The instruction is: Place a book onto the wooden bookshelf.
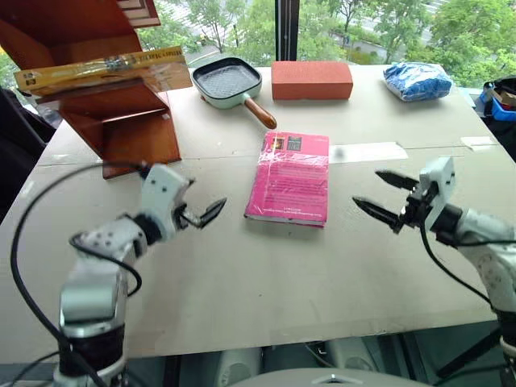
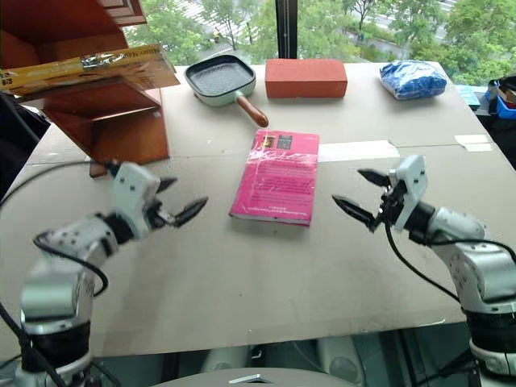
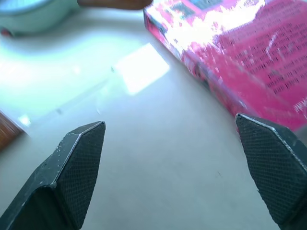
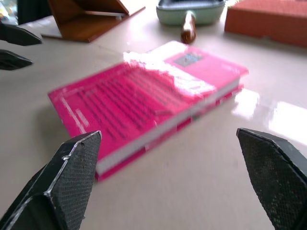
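We take the pink book [image 1: 289, 177] lying flat mid-worktop as our landmark. On the far-left side of it stands the wooden bookshelf [image 1: 121, 113], and the book [image 1: 105, 71], yellow-orange in glossy wrap, rests across one of its slanted boards, its near end jutting out past the shelf's side panel. Just left of the pink book we see the left gripper [image 1: 197, 211] with its jaws spread wide and empty, low over the bare worktop [image 1: 266, 274]. To the right of the pink book the right gripper [image 1: 385, 196] points toward it, jaws likewise spread and holding nothing. Beyond the pink book lie a pale green grill pan [image 1: 228, 81] with a wooden handle, a red brick-like block [image 1: 311, 80] and, farther right, a blue bag [image 1: 417, 81].
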